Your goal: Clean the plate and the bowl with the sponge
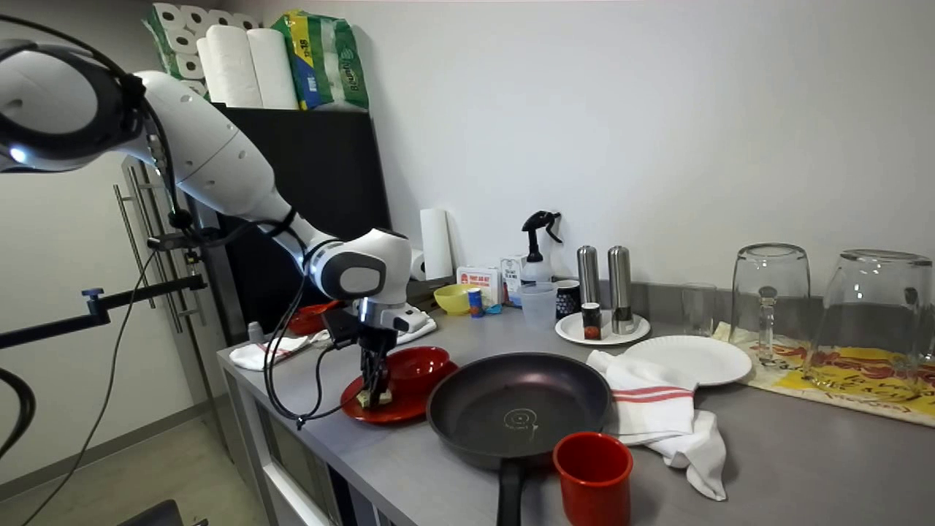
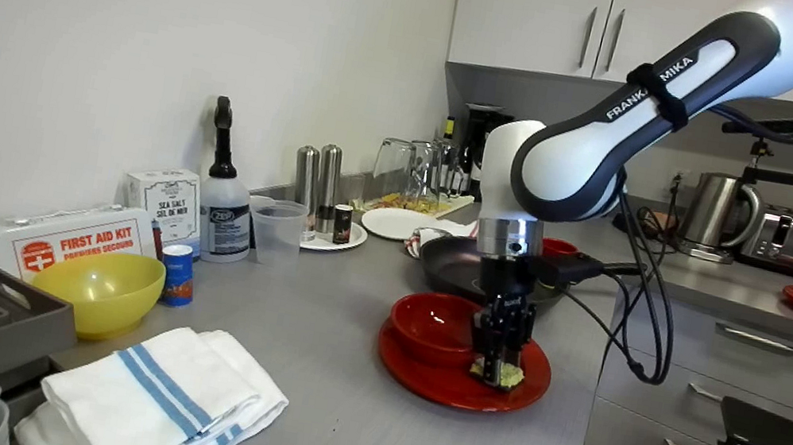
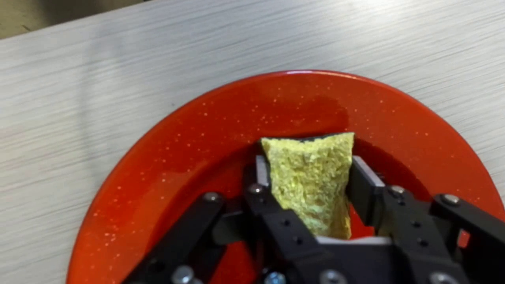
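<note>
My gripper (image 3: 311,173) points down over the glossy red plate (image 2: 444,393), its jaws shut on the yellow-green sponge (image 3: 309,185). Squeezed between the two finger pads, the sponge bulges at its far end and appears to touch the plate's surface. The red bowl (image 2: 430,331) sits upright on the same plate, right beside the fingers; both exterior views show it, and the wrist view does not. In an exterior view, the sponge (image 1: 386,397) is partly covered by the fingers. Toward the plate's rim (image 3: 165,154), white flecks or drops show in the wrist view.
A black frying pan (image 1: 504,416) stands close to the plate, with a red mug (image 1: 595,482) by its handle. Cables (image 1: 292,380) hang from the wrist near the counter's front edge. Folded white towels (image 2: 151,391) and a yellow bowl (image 2: 103,290) lie farther along the counter.
</note>
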Controlling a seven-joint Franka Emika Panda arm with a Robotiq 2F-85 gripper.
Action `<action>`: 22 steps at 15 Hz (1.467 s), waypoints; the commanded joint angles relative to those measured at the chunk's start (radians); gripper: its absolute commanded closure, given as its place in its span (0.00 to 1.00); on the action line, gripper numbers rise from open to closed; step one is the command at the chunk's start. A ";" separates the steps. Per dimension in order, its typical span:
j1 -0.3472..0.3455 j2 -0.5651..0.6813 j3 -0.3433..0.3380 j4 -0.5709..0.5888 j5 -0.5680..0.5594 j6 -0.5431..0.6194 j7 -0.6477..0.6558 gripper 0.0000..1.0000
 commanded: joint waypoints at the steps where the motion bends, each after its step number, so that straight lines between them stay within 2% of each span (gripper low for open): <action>1: 0.021 0.023 -0.035 -0.005 -0.107 0.053 0.028 0.75; 6: 0.071 0.012 -0.093 -0.036 -0.355 0.185 0.099 0.75; 15: 0.158 0.004 -0.187 -0.067 -0.717 0.311 0.264 0.75; 18: 0.169 0.001 -0.197 -0.074 -0.774 0.320 0.297 0.75; 22: 0.162 -0.003 -0.180 -0.076 -0.755 0.303 0.294 0.75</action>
